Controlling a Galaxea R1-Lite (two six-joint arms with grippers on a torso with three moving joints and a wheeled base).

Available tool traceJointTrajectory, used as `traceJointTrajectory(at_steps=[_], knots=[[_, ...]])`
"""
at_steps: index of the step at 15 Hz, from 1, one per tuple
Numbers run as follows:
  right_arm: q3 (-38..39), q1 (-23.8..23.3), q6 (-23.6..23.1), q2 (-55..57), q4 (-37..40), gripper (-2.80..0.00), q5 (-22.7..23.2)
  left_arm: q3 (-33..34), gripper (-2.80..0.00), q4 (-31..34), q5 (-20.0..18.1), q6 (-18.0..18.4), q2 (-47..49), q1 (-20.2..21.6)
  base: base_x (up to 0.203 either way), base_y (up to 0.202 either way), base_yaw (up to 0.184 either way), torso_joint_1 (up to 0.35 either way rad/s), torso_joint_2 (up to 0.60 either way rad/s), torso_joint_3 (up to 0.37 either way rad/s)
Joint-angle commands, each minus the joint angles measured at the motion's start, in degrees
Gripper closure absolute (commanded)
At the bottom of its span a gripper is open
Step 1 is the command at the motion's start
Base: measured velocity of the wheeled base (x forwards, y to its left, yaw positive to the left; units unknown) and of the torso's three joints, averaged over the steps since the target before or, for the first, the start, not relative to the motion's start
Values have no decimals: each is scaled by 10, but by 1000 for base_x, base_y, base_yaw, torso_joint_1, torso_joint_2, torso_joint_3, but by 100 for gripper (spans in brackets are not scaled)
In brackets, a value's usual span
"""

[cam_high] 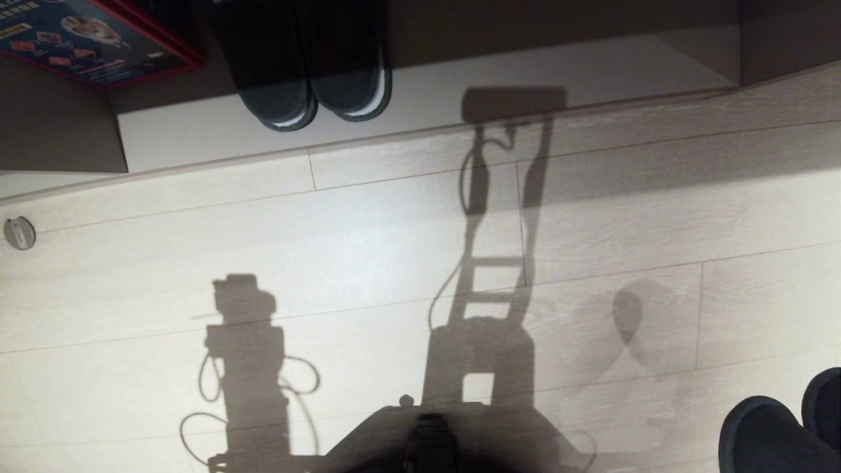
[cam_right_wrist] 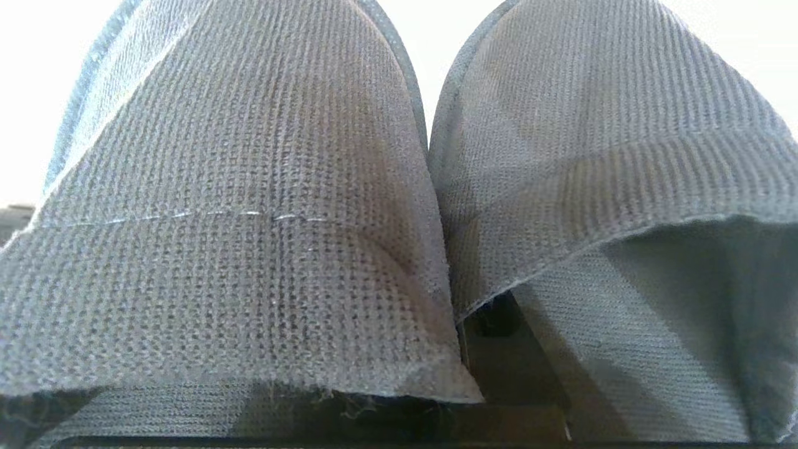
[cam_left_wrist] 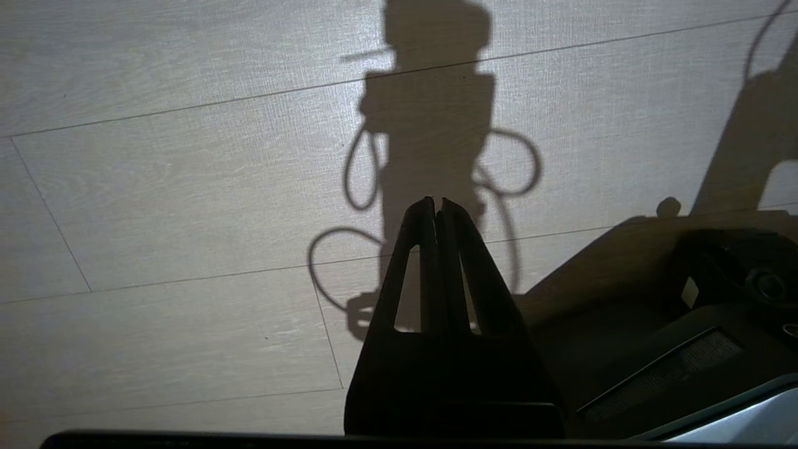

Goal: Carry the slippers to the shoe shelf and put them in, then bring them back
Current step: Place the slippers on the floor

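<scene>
R gripper [cam_right_wrist: 492,324] is closed tight on the slippers [cam_right_wrist: 249,218], pinching both inner edges together; toes show at the near right corner of the floor [cam_high: 394,263] in head view. L gripper [cam_left_wrist: 437,206] closed, empty, over floor. Shoe shelf [cam_high: 525,85] along far edge holds a darker pair [cam_high: 315,72].

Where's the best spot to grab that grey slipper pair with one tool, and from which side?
Pinch the two inner rims where the slippers touch, coming from the open heel side: both are backless and lie side by side, so one pinch takes both. The right tool sits in that gap.
</scene>
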Motion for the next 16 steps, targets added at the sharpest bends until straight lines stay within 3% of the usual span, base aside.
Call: traceJointTrajectory(at_steps=[1,8,16], knots=[[7,0,1,-5,7,0,-2,1,0,0,0,0,0,0,0,0,0,0,0,0],[7,0,-1,-4,7,0,0,1,0,0,0,-1,0,0,0,0,0,0,0,13],[6,0,-1,-4,7,0,-1,1,0,0,0,-3,0,0,0,0,0,0,1,189]])
